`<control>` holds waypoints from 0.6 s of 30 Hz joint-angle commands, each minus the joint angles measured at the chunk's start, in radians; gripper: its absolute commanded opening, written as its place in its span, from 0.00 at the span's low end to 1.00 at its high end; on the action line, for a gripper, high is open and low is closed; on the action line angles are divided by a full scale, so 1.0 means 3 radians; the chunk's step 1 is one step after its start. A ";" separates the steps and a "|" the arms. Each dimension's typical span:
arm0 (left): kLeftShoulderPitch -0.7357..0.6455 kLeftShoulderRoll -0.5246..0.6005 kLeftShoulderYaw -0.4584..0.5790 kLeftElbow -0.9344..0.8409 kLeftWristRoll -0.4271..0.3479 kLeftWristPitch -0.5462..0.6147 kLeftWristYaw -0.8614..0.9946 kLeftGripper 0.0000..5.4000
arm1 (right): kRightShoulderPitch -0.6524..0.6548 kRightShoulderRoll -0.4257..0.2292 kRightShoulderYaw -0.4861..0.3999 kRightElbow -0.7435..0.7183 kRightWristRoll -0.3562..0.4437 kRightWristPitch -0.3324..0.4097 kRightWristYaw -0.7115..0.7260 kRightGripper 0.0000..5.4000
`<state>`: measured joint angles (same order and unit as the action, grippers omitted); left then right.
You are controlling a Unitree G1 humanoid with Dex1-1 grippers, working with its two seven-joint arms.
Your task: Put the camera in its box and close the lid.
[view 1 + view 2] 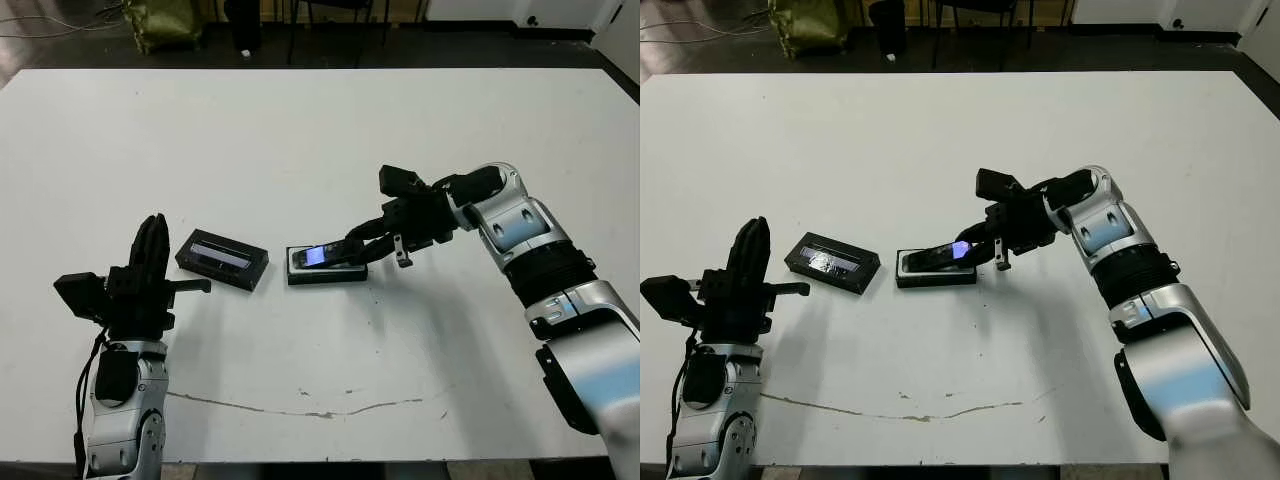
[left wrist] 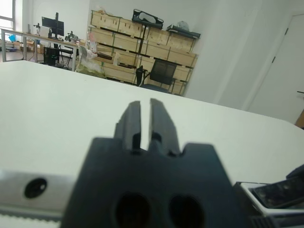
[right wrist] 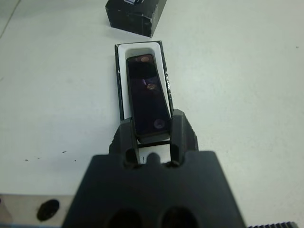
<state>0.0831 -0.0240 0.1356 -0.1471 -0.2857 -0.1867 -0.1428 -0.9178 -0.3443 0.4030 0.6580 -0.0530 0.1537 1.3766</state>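
The box (image 1: 298,275), a black tray with white lining (image 3: 137,50), lies at mid-table. The camera (image 1: 323,256) rests slanted in it, far end down in the lining and near end raised. My right gripper (image 3: 152,130) is shut on that raised end of the camera (image 3: 147,95), a finger on each long side. The lid (image 1: 222,259), black with a glossy window strip, lies flat just left of the box and apart from it. My left gripper (image 1: 152,248) is held up near the front left, shut and holding nothing, a short way left of the lid.
A thin crack line (image 1: 300,408) runs across the table near its front edge. Beyond the table's far edge are a dark floor, chair legs and a green bag (image 1: 160,20). The left wrist view shows stacked wooden crates (image 2: 142,47) beyond the table.
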 commanded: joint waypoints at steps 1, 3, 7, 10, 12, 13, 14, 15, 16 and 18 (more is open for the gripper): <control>0.0068 0.0010 0.0005 0.0040 0.0005 0.0044 0.0008 0.00 | 0.0060 0.0026 0.0034 -0.0013 -0.0034 0.0047 -0.0021 0.01; 0.0074 0.0019 0.0003 0.0026 0.0007 0.0065 0.0006 0.00 | 0.0056 0.0040 0.0034 -0.0010 -0.0037 0.0056 -0.0027 0.01; 0.0064 0.0010 0.0009 0.0070 0.0019 -0.0010 -0.0007 0.00 | 0.0063 0.0073 0.0025 -0.0018 -0.0018 0.0086 -0.0031 0.01; 0.0060 0.0008 0.0011 0.0086 -0.0007 -0.0012 -0.0023 0.00 | 0.0060 0.0093 0.0027 -0.0021 -0.0016 0.0104 -0.0031 0.01; 0.0055 0.0012 0.0012 0.0103 -0.0006 -0.0033 -0.0038 0.00 | 0.0053 0.0113 0.0027 -0.0010 -0.0008 0.0135 -0.0018 0.01; 0.0052 0.0015 0.0014 0.0115 -0.0003 -0.0047 -0.0047 0.00 | 0.0051 0.0123 0.0028 -0.0004 -0.0007 0.0136 -0.0013 0.01; 0.0051 0.0015 0.0015 0.0121 0.0001 -0.0053 -0.0049 0.00 | 0.0050 0.0127 0.0036 -0.0012 -0.0018 0.0127 -0.0019 0.01; 0.0050 0.0015 0.0015 0.0128 0.0003 -0.0062 -0.0052 0.00 | 0.0053 0.0128 0.0045 -0.0037 -0.0030 0.0125 -0.0032 0.01; 0.0049 0.0016 0.0015 0.0136 0.0006 -0.0072 -0.0057 0.00 | 0.0054 0.0130 0.0052 -0.0056 -0.0039 0.0132 -0.0040 0.01; 0.0053 0.0013 0.0014 0.0130 0.0002 -0.0056 -0.0049 0.00 | 0.0057 0.0142 0.0059 -0.0081 -0.0040 0.0142 -0.0049 0.01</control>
<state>0.0843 -0.0250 0.1368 -0.1225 -0.2865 -0.2085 -0.1566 -0.9168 -0.3153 0.4091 0.6477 -0.0589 0.1820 1.3686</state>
